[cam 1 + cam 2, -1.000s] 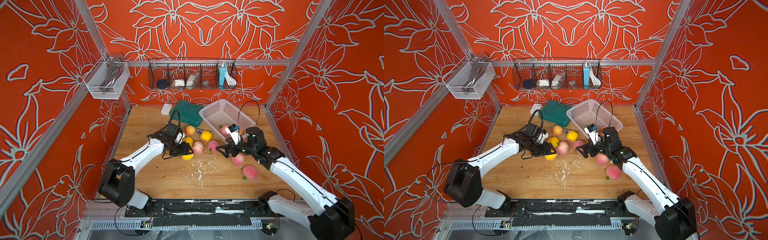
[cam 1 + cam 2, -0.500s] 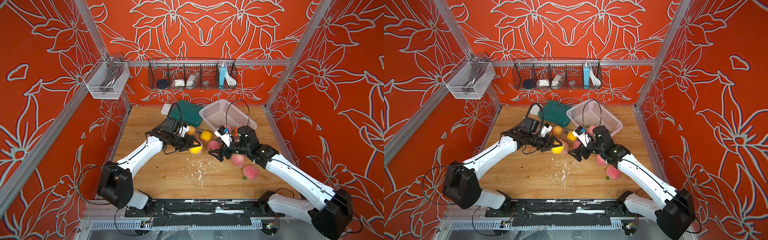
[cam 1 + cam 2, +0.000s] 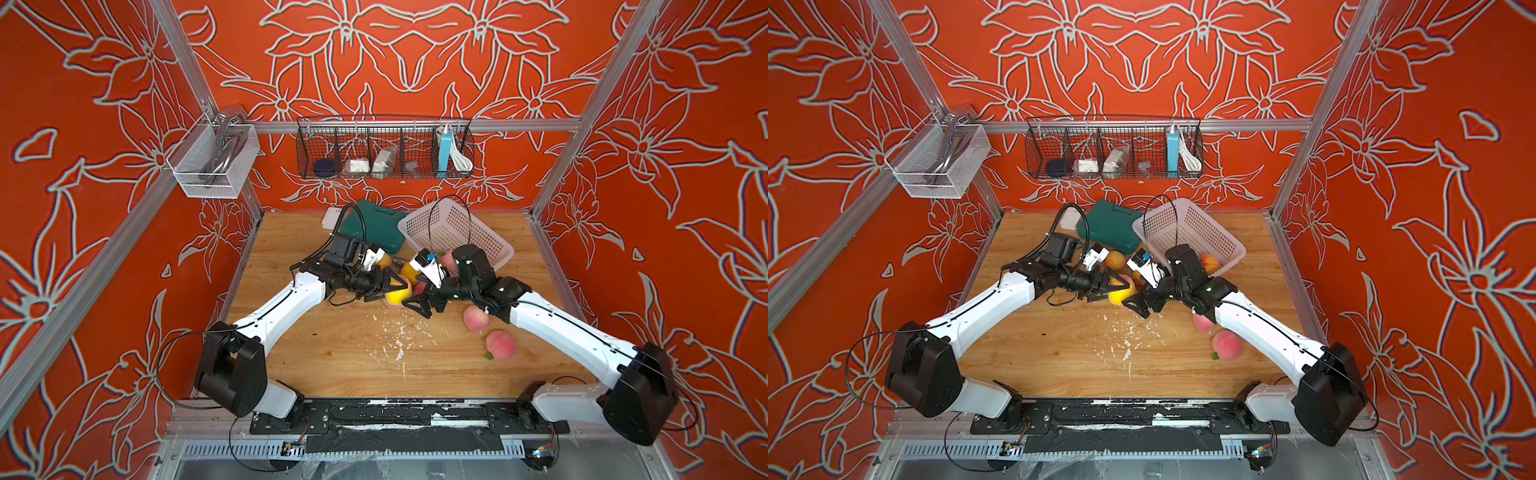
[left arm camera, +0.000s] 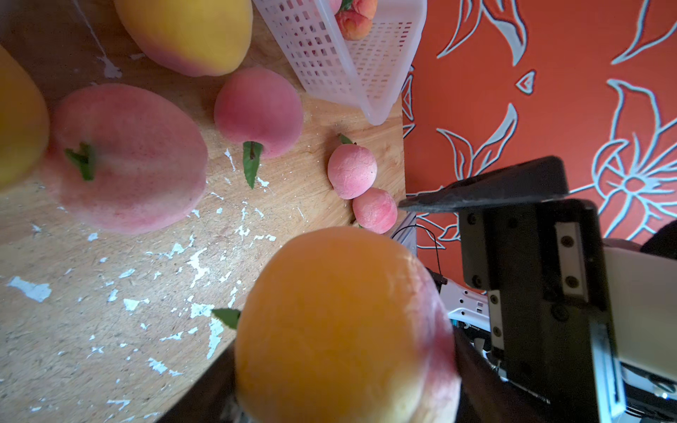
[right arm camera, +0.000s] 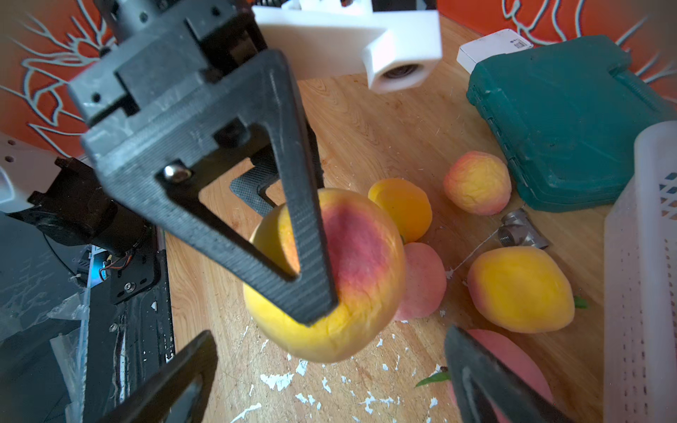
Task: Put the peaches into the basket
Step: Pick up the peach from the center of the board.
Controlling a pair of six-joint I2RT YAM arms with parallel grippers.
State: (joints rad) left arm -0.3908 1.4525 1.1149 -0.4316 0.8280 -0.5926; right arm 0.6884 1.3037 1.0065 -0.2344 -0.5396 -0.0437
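My left gripper (image 3: 395, 289) is shut on a yellow-orange peach (image 3: 398, 294) with a red blush, held just above the wooden table (image 3: 332, 353). In the right wrist view its black finger (image 5: 293, 219) crosses that peach (image 5: 351, 293). My right gripper (image 3: 415, 307) stands open right beside it, jaws wide and empty, facing the fruit. The basket (image 3: 453, 232) sits tilted at the back with a peach (image 3: 1209, 262) inside. Two pink peaches (image 3: 475, 318) (image 3: 500, 344) lie by the right arm. Several more peaches (image 5: 520, 289) (image 5: 476, 183) cluster before the basket.
A green plastic case (image 3: 376, 226) and a white box (image 3: 332, 217) lie at the back beside the basket. A metal pipe fitting (image 5: 520, 230) rests among the fruit. White flecks (image 3: 399, 340) dot the table's middle. A wire rack (image 3: 384, 149) and a mesh bin (image 3: 212, 162) hang on the walls.
My left gripper has lifted the yellow-orange peach and carried it rightward. The right gripper has swung left to meet it, still open.
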